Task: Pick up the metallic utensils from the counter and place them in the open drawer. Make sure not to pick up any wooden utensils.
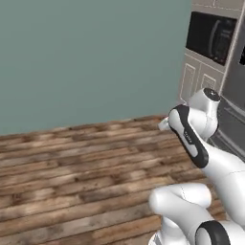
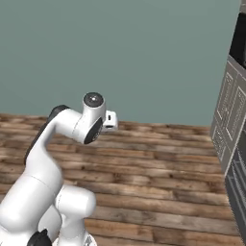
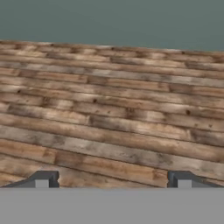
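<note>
While facing plank floor (image 3: 112,109) below teal wall (image 1: 91,57), gripper (image 3: 113,179) empty, jaws spread wide. Counter, drawer, utensils nowhere in sight; cabinets (image 1: 198,76) right of wall. Best turned toward cabinets to find grey spoon, avoiding wooden one.

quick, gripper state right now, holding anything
gripper: open, jaws wide apart, nothing between them; it looks out over the wooden floor.
</note>
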